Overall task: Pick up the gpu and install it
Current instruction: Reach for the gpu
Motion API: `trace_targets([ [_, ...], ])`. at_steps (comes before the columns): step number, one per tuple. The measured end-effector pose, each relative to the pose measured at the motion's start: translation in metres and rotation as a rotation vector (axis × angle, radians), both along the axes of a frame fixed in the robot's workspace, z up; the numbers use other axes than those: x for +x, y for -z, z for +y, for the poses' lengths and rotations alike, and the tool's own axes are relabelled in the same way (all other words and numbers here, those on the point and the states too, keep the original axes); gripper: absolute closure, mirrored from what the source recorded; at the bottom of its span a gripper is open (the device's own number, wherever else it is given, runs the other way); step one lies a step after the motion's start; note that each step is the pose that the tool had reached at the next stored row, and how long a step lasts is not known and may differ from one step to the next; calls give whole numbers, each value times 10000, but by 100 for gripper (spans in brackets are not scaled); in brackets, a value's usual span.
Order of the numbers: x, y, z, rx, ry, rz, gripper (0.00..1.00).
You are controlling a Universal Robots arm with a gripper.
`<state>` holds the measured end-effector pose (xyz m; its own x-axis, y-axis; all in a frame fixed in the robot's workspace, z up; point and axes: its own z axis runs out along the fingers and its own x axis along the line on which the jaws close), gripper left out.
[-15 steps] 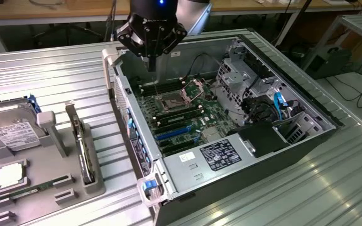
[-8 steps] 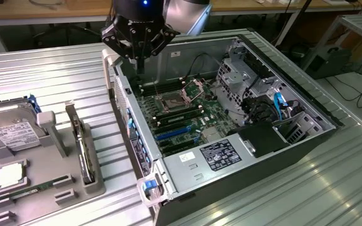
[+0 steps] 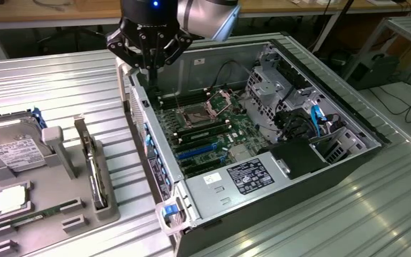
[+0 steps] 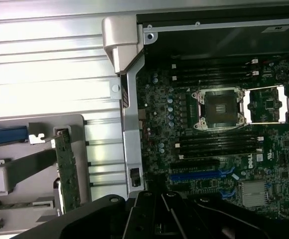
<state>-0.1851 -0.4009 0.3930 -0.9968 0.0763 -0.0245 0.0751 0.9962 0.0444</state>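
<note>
At one o'clock from the gpu (image 3: pixel 90 160), racked on edge for pinching, my fingers (image 3: pixel 147 60) hang shut and empty.

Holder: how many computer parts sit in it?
4: hard drive at the far end, CPU just nearer, memory stick nearest, gpu on edge along the exterior view's right side. Others may lie off-frame.

tool (image 3: pixel 150 72): hanging over a corner of the open computer case (image 3: pixel 298 214), fingers pressing together
gpu (image 3: pixel 91 160): standing on edge in the grey holder (image 3: pixel 107 211), well apart from the tool
hard drive (image 3: pixel 13 151): standing on edge in the same holder
</note>
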Motion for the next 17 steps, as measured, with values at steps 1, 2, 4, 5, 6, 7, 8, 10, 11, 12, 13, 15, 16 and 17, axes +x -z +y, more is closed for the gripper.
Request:
trace_targets([
  [1, -17, 0, -2, 0, 0, 0, 89],
  [2, -35, 0, -3, -1, 0, 1, 89],
  [4, -73, 1, -6, 0, 0, 1, 89],
  [5, -91, 1, -6, 0, -1, 1, 89],
  [6, -107, 2, -7, 0, -1, 0, 89],
  [7, -127, 1, -8, -1, -1, 2, 89],
  [8, -141, 1, -9, -1, 0, 4, 89],
  [10, -168, 2, -10, 0, -1, 3, 89],
  [11, -188, 2, -11, -1, 0, 4, 89],
  [12, -201, 2, -11, -1, 0, 5, 89],
  [13, -224, 3, -12, 0, 0, 6, 89],
  [15, -252, 3, -14, -1, 0, 6, 89],
  [16, -268, 3, -14, 0, 0, 6, 89],
  [17, -285, 4, -15, -1, 0, 6, 89],
])
